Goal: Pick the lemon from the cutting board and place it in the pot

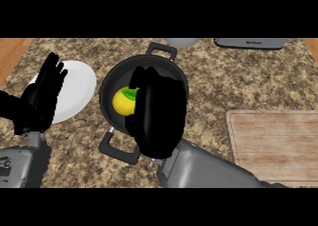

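Placing step: the right hand [158, 119] hangs over the pot [119, 73]. The lemon [124, 101] sits inside the pot, just left of its palm. Whether the hand grips it, I cannot tell. Next it must let go, if holding, and lift clear. The left hand [47, 95] rests open, far left. One lemon, one pot, one board [279, 145], one plate [80, 88].

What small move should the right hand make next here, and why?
Probably lift the right hand up and clear: the yellow lemon already sits inside the black two-handled pot, away from the wooden cutting board.
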You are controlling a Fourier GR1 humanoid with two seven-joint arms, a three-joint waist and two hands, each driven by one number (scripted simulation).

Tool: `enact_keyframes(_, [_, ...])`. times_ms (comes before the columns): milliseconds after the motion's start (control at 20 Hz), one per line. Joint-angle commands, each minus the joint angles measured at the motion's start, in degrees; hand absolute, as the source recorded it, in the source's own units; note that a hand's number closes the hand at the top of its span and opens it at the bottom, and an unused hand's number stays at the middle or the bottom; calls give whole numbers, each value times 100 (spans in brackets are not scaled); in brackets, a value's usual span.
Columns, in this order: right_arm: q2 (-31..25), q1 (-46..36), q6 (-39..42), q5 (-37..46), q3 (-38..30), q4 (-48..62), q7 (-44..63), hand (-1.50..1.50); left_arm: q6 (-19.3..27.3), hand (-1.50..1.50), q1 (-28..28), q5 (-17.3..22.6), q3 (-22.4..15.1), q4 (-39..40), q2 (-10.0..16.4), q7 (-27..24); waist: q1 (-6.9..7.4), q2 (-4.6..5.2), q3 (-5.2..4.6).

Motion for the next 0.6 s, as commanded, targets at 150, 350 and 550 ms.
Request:
enact_keyframes(150, [80, -339, -905, 181, -320, 869, 1084, 150, -108, 0, 81, 100, 151, -37, 128, -3, -88, 27, 2])
enact_keyframes(350, [81, -158, -125, 954, -287, 1862, 1034, 150, -102, 0, 209, 39, 66, -115, 68, -99, -147, 17, 0])
enact_keyframes(550, [81, -198, -354, 894, -355, 2303, 1066, 150, 121, 0, 144, -73, -34, -291, -88, 86, -166, 22, 9])
